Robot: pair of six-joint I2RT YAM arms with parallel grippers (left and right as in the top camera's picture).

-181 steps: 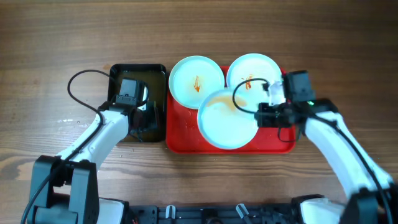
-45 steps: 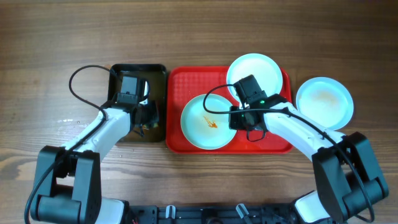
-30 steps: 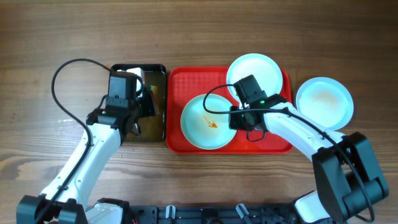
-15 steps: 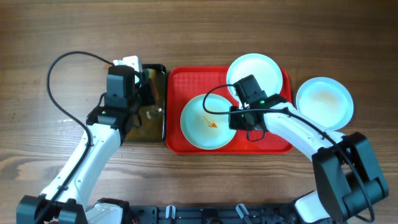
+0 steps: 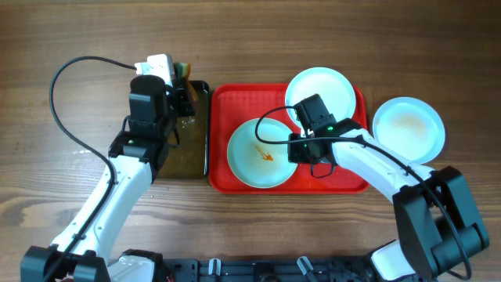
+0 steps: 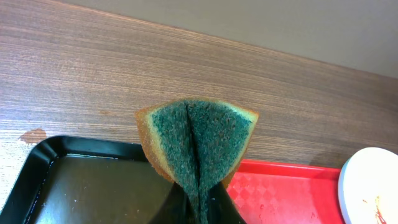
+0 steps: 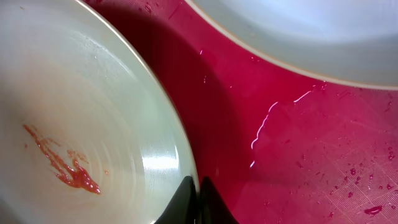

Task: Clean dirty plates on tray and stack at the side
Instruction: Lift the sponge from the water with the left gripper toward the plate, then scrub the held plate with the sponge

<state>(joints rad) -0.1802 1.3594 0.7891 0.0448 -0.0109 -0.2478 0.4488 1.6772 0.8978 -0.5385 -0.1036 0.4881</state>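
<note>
Brown wood grain runs across the surface (image 5: 313, 31), which carries two trays side by side. At the centre sits the red tray (image 5: 223, 98), and the smaller black tray (image 5: 192, 149) touches its left edge.

Two of the plates are on the red tray. The smeared plate (image 5: 254, 153) lies in the near-left part of it, with an orange-red streak at its centre. The far plate (image 5: 317, 86) sits in the far-right corner and overhangs the far rim; from overhead its face looks pale and unmarked. These two plates lie close together, but they do not touch. The third plate (image 5: 409, 129) rests on the wood just right of the red tray, off it entirely, with a faint brownish smudge in the middle.

The left fingers (image 6: 224, 208) are clamped on a green sponge (image 6: 196, 140), which is folded so its tan edges fan upward. It is held in the air over the far end of the black tray, whose floor looks dark and glossy.

The right fingers (image 7: 214, 205) are down in the red tray, pinched together on the right rim of the smeared plate. Beside them the tray's red floor shows water drops and wet streaks.
</note>
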